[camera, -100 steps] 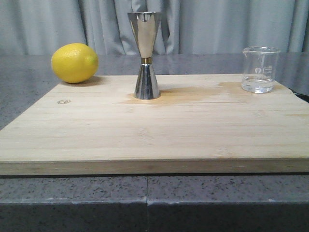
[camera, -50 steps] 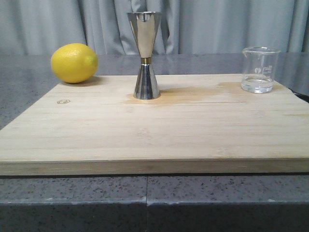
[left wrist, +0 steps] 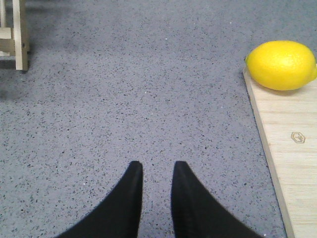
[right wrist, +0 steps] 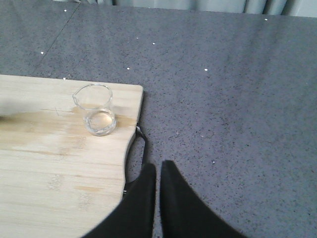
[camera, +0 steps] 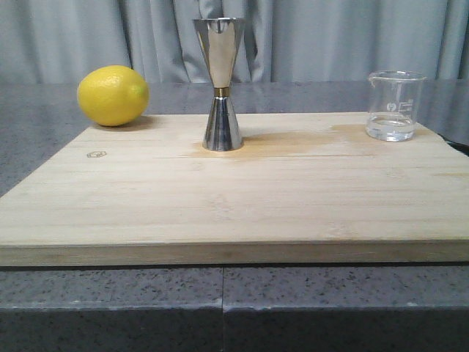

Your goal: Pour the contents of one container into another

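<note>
The clear glass beaker (camera: 396, 105) stands upright at the far right of the wooden board (camera: 234, 198), a little clear liquid in its bottom. The steel hourglass jigger (camera: 221, 84) with its gold waist band stands upright at the board's back centre. Neither gripper shows in the front view. In the right wrist view the beaker (right wrist: 96, 110) sits near the board's corner, well apart from my right gripper (right wrist: 158, 168), which is shut on nothing over the grey counter. My left gripper (left wrist: 157, 168) hangs nearly shut and empty above the counter, left of the board (left wrist: 292, 163).
A yellow lemon (camera: 113, 95) rests at the board's back left corner, also seen as the lemon (left wrist: 281, 64) in the left wrist view. A black loop handle (right wrist: 142, 144) sticks out of the board's right edge by my right fingers. A wooden frame (left wrist: 15, 34) stands far left. Grey curtains hang behind.
</note>
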Controlling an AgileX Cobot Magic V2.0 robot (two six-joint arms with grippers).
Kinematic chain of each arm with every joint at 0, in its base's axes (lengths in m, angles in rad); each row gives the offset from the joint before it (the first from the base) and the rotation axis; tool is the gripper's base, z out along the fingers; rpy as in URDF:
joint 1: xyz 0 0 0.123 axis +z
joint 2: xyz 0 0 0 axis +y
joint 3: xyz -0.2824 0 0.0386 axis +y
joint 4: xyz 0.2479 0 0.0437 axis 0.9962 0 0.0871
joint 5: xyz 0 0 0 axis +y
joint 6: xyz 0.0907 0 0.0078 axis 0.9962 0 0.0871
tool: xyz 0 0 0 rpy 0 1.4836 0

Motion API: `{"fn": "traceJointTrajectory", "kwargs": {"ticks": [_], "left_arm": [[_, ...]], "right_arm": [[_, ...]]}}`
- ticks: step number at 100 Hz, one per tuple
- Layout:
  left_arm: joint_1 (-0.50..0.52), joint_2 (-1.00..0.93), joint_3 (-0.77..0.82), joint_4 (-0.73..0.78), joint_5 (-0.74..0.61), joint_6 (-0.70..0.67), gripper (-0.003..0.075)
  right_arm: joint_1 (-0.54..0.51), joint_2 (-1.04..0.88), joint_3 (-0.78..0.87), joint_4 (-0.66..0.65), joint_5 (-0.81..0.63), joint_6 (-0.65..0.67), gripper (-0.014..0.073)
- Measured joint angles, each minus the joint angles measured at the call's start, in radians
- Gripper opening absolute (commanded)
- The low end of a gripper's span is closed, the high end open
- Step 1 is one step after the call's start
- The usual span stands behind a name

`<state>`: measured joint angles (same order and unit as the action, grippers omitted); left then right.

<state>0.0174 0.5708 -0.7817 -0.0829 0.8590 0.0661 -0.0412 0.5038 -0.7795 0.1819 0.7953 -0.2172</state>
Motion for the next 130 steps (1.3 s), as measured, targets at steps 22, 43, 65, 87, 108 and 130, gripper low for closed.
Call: {"fn": "traceJointTrajectory", "kwargs": {"ticks": [22, 43, 65, 87, 108, 130], "left_arm": [[0.000, 0.000, 0.000, 0.000, -0.006, -0.001, -0.0019], [0.000, 0.000, 0.000, 0.000, -0.017, -0.001, -0.0019], [0.000, 0.000, 0.000, 0.000, -0.018, -0.002, -0.0019], [-0.013, 0.000, 0.000, 0.000, -0.018, -0.002, -0.0019], [-0.023, -0.043, 0.058, -0.002, -0.092, -0.002, -0.0019], [-0.023, -0.244, 0.327, -0.002, -0.288, -0.002, -0.0019]], "right_arm": [[0.000, 0.000, 0.000, 0.000, 0.000, 0.000, -0.0062], [0.000, 0.000, 0.000, 0.004, 0.000, 0.000, -0.0062], [0.000, 0.000, 0.002, 0.004, 0.000, 0.000, -0.0062], [0.000, 0.000, 0.002, 0.004, 0.000, 0.000, -0.0062], [0.000, 0.000, 0.002, 0.006, 0.000, 0.000, -0.0062], [0.000, 0.000, 0.002, 0.006, 0.000, 0.000, -0.0062]]}}
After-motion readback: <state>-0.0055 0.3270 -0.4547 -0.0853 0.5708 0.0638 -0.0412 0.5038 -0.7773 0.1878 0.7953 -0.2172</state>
